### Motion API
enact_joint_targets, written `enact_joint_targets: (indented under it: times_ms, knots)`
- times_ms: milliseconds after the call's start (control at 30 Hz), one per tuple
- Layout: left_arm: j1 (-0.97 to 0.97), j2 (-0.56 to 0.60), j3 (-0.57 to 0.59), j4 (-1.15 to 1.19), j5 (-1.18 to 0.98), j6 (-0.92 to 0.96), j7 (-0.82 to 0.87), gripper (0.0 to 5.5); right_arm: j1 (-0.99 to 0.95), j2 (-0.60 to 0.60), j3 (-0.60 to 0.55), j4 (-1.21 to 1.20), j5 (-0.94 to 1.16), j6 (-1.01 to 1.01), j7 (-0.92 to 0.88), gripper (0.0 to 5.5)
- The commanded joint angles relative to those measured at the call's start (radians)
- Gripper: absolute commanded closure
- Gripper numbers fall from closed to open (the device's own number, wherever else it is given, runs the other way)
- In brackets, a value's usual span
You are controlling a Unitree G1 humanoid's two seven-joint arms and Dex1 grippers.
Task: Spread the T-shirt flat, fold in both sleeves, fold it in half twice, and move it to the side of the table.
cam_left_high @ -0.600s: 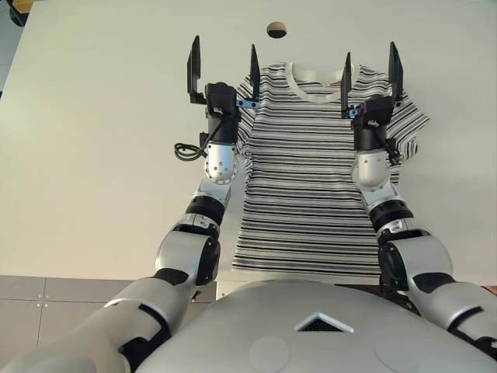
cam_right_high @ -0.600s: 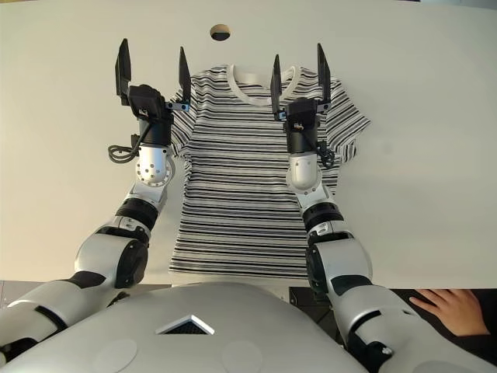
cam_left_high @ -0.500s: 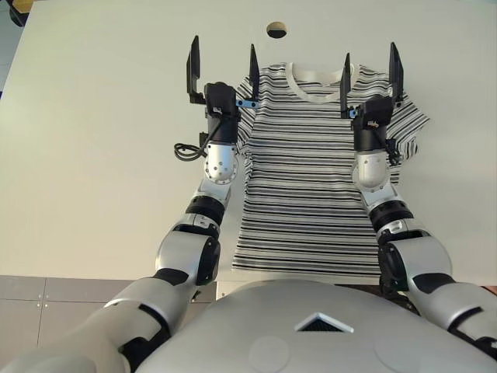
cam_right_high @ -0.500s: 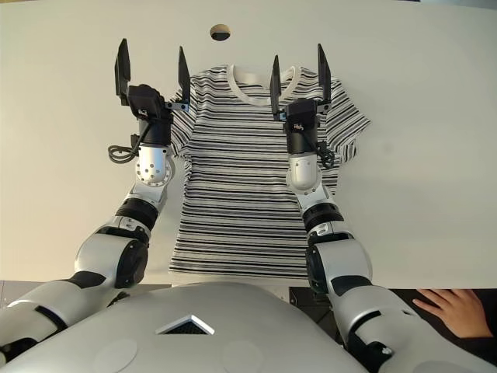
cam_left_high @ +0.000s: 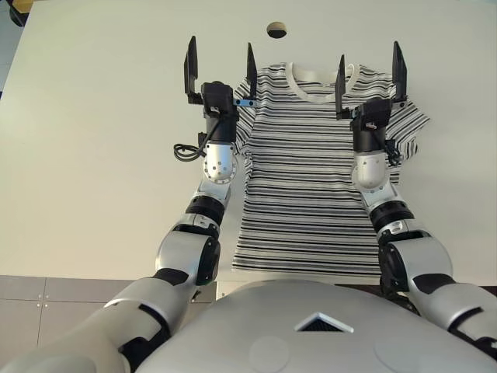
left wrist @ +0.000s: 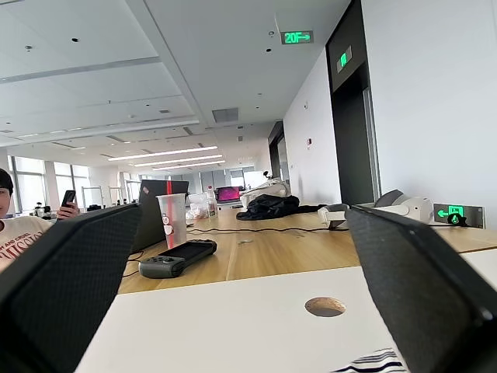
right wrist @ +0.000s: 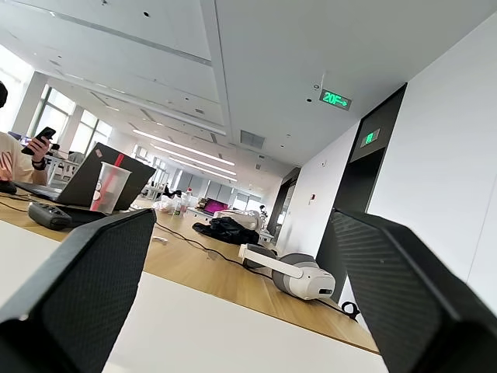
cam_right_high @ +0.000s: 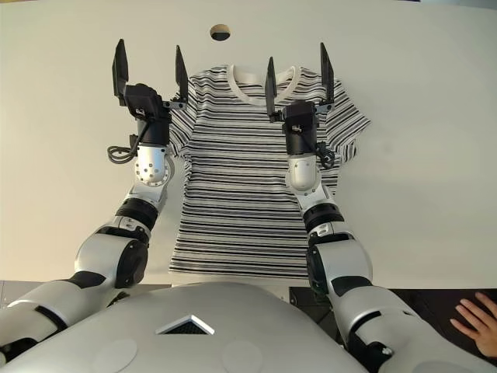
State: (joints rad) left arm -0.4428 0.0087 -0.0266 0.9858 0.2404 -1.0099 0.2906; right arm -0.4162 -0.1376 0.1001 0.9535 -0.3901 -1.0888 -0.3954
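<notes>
While your left gripper (cam_left_high: 220, 58) and right gripper (cam_left_high: 369, 62) gape empty, the shirt (cam_left_high: 303, 194) lies flat mid-frame.
Head views: both have stayed near the frame's top, by the shoulders, the right's fingers (cam_left_high: 397, 66) spreading wider. Wrist views: fingers wide apart at the lower corners, table (left wrist: 233, 318) between. Folding the sleeve (cam_left_high: 411, 126) at left looks next.

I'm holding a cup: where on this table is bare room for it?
Bare table lies wide left of the left gripper and right of the T-shirt. Crowded in the middle: that shirt, with the right gripper above its shoulder.
</notes>
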Motion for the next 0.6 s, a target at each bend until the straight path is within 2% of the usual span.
enact_joint_targets:
  times_ms: [33, 600]
  knots:
    - [-0.009, 0.007, 0.006, 0.026, -0.018, 0.008, -0.016, 0.64, -0.014, -0.003, 0.0, 0.025, -0.009, 0.001, -0.018, 1.32]
    - [-0.029, 0.02, 0.015, 0.073, -0.024, 0.0, -0.006, 0.64, -0.063, 0.006, 0.01, 0.105, -0.005, -0.004, -0.029, 1.32]
